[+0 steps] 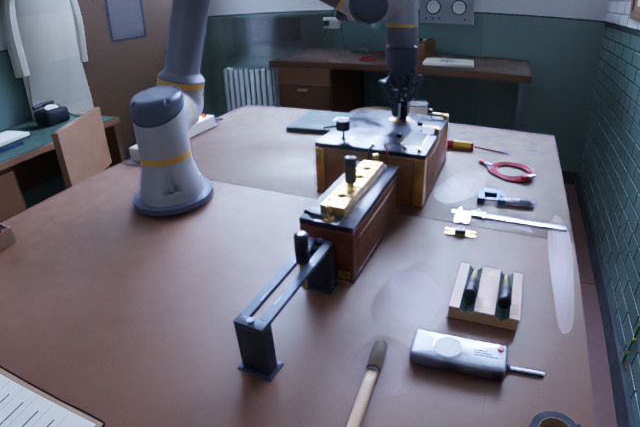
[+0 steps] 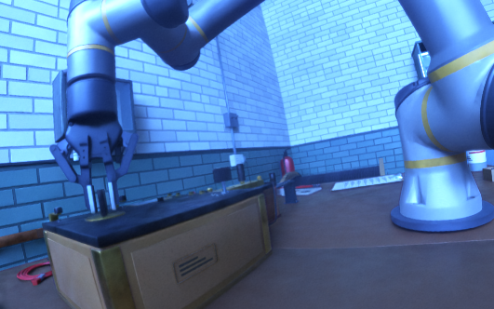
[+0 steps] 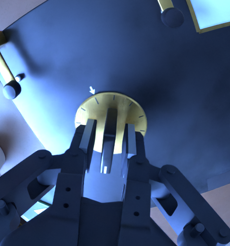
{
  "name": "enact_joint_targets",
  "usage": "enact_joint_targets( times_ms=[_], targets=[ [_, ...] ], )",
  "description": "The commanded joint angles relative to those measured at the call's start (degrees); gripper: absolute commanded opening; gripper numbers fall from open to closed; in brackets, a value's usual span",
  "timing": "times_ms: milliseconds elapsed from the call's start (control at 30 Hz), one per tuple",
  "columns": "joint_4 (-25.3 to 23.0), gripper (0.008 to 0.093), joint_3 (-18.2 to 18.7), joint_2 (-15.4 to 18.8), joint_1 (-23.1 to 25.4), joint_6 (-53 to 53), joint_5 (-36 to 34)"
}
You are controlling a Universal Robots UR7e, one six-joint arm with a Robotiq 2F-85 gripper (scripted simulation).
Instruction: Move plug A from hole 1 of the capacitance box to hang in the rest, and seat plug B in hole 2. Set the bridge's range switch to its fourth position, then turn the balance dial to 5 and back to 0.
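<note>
The balance dial (image 3: 111, 118) is partly hidden behind my fingers. It is a brass disc with tick marks and a dark ridge grip, on the black top of the bridge (image 1: 382, 146). A white arrow on the top points at one of its ticks. My gripper (image 3: 109, 138) is down over the dial with its fingers either side of the ridge, open and holding nothing. The range switch knob (image 1: 342, 125) stands at the bridge's left corner. One plug (image 1: 350, 169) sits upright in the brass strip of the capacitance box (image 1: 351, 215). Another plug (image 1: 301, 247) hangs in the rest (image 1: 282, 298).
Behind the bridge stand a desk (image 1: 403, 71) and a radiator (image 1: 249, 86). To the right on the table lie a screwdriver (image 1: 468, 146), a red cable coil (image 1: 509, 170), a caliper (image 1: 506, 218), and a wooden block (image 1: 486, 296) with two plugs.
</note>
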Motion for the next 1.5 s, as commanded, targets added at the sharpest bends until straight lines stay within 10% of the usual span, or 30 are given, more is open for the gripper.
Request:
enact_joint_targets(
  times_ms=[0, 367, 733, 1467],
  targets=[
    [0.0, 0.0300, 0.0, -0.1, 0.0, 0.0, 0.0],
    [-0.1, 0.0300, 0.0, 0.0, 0.0, 0.0, 0.0],
    [-0.1, 0.0085, 0.0, 0.0, 0.0, 0.0, 0.0],
    [0.0, 0.0080, 0.0, 0.0, 0.0, 0.6, 0.0]
  ],
)
